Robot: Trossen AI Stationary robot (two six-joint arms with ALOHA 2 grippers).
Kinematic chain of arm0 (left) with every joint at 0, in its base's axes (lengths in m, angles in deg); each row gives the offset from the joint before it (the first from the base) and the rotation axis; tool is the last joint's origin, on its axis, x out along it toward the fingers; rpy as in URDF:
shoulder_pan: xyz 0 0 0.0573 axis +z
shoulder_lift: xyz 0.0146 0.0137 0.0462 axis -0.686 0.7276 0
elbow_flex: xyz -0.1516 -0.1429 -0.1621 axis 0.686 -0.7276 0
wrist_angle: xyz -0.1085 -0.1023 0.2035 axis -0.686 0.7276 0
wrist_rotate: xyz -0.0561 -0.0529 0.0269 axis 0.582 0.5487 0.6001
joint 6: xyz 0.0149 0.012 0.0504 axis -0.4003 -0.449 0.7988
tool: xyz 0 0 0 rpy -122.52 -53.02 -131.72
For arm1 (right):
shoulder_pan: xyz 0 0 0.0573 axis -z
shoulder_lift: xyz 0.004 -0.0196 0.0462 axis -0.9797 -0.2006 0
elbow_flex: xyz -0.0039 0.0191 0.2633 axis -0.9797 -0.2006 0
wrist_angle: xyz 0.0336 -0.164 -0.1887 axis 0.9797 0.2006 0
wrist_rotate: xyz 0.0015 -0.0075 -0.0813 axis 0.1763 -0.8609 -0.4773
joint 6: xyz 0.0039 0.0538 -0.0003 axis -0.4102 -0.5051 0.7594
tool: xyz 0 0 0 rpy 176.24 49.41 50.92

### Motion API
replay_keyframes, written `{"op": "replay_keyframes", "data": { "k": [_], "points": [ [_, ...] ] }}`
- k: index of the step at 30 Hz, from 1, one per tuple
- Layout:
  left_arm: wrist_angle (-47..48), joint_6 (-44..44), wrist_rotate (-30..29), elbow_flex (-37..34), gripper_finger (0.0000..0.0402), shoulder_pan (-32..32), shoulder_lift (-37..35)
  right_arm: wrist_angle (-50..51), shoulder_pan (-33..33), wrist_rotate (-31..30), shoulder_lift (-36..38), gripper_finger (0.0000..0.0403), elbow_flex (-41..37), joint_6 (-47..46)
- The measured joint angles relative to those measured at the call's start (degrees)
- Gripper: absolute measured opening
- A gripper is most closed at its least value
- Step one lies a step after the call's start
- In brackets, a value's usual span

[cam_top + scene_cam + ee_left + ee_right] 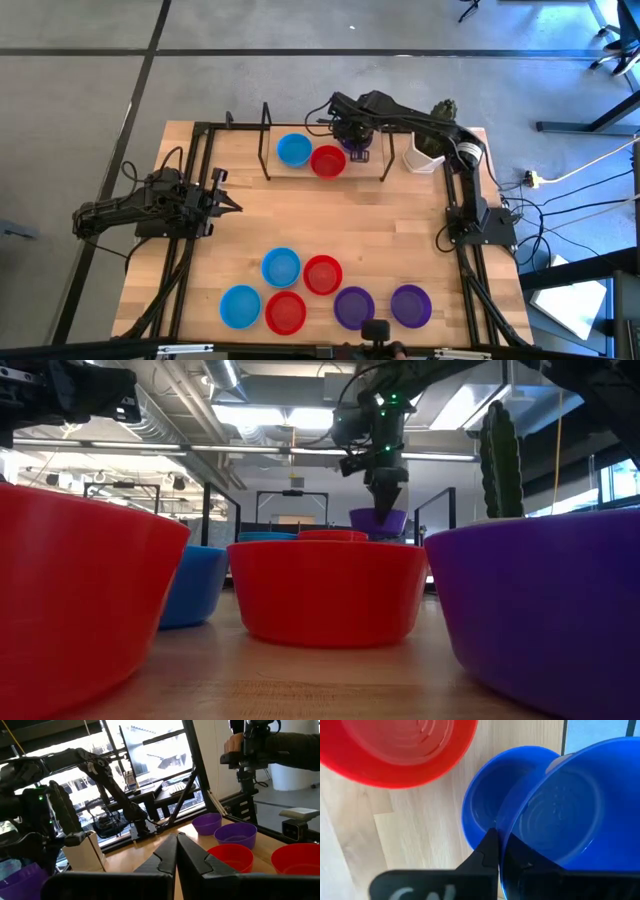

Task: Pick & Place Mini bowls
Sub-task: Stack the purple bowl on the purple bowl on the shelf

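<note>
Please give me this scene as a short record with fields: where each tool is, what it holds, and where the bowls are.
left tool: shut, holds nothing, waits over the table's left side
right tool: shut on the rim of the purple mini bowl, at the table's far side
far bowls: blue bowl and red bowl, touching, next to the held one
near bowls: six in a cluster, two blue, two red, two purple
cactus pot: white, far right corner
</note>
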Motion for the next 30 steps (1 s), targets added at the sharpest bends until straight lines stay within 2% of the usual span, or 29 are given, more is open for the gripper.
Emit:
{"op": "replay_keyframes", "data": {
  "k": [15,30],
  "points": [
    [0.00,0.00,0.00,0.00,0.0004,0.00,-0.02,-1.33,-0.02,3.88,-1.28,0.0004,-0.02,-0.71],
    [0.00,-0.02,0.00,0.00,0.0007,0.00,-0.01,-0.60,-0.04,3.89,-1.28,0.0006,-0.02,-3.03]
  ]
}}
